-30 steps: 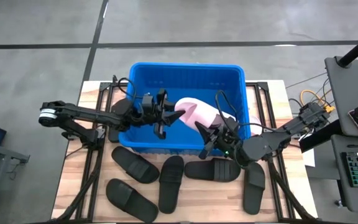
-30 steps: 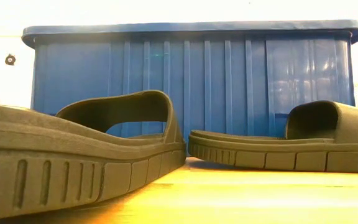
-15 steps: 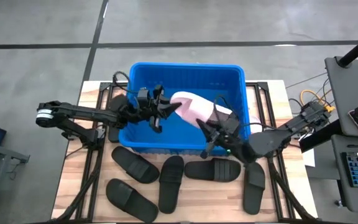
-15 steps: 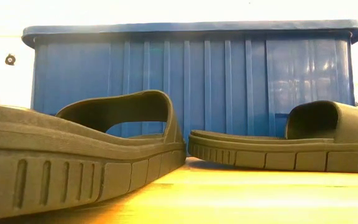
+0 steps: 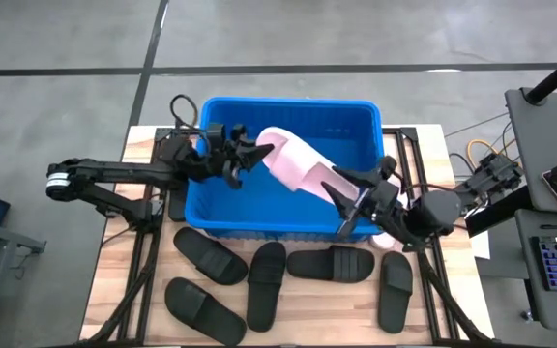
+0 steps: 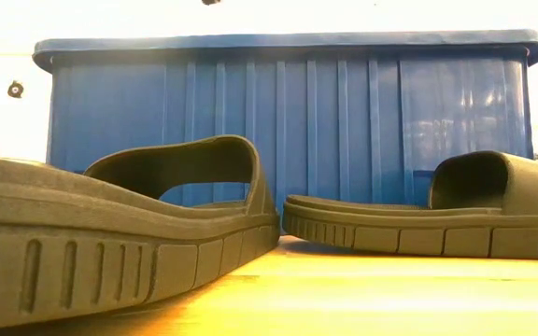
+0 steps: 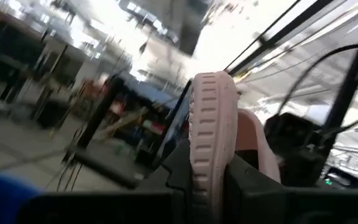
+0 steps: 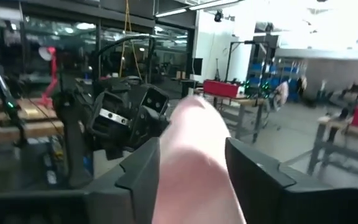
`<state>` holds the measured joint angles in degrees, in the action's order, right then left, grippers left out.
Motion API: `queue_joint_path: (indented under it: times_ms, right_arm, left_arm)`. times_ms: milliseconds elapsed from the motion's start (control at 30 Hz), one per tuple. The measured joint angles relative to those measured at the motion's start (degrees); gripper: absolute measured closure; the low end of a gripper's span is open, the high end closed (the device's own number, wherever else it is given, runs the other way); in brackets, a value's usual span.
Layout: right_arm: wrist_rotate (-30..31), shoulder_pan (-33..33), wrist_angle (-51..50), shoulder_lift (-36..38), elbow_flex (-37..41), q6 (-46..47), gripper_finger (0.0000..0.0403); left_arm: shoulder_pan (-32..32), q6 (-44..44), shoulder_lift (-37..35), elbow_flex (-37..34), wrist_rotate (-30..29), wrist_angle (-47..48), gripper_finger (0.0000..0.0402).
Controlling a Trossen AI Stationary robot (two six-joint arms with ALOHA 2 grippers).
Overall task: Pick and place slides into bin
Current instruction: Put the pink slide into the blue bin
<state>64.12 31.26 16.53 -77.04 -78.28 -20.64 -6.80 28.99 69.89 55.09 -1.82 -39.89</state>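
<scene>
Pale pink slide [image 5: 293,164] held up over the bin [image 5: 288,108], left gripper [image 5: 245,155] clamped on the end nearer the bin's left wall, right gripper [image 5: 354,193] opening around the opposite end, near the bin's front right corner. Same hold confirmed by both wrist views: ribbed pink sole edge [image 7: 211,130] pinched between the left fingers, smooth pink body [image 8: 194,158] running out between the right fingers [image 8: 143,171], with the other arm's gripper dark and blurred beyond it.

Blue bin standing on the wooden table [image 5: 337,324], toward its far edge (tall ribbed wall filling the low view [image 6: 288,131]).

Black slides lying on the table in front of the bin, five countable from above: one [image 5: 209,255] near the front left corner, one [image 5: 203,309] nearer the table's front edge, one [image 5: 266,282] angled beside them, one [image 5: 331,263] flat just before the bin wall, one [image 5: 395,290] to the right. Two of them looming close in the low view [image 6: 92,233] [image 6: 437,219], straps up.
</scene>
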Motion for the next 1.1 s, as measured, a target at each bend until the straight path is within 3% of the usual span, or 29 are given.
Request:
queue_joint_path:
  times_ms: [200,567,733,1100]
  right_arm:
    - [0.18,1.06,0.21,2.24,0.02,-8.0,0.0201]
    - [0.87,2.69,-0.03,1.72,0.02,-35.87,0.0197]
    - [6.74,2.55,-1.01,-0.76,0.02,-50.98,0.0197]
    - [7.6,0.04,-17.6,-2.67,0.07,-48.13,0.0197]
  left_arm:
    - [-0.84,4.56,-1.15,-0.27,-0.01,5.71,0.0384]
    - [-1.58,13.24,-1.13,0.1,-0.13,12.94,0.0384]
    - [-2.53,18.68,-0.56,0.25,-0.11,17.29,0.0384]
    - [-2.87,22.2,-0.4,0.32,-0.73,18.25,0.0385]
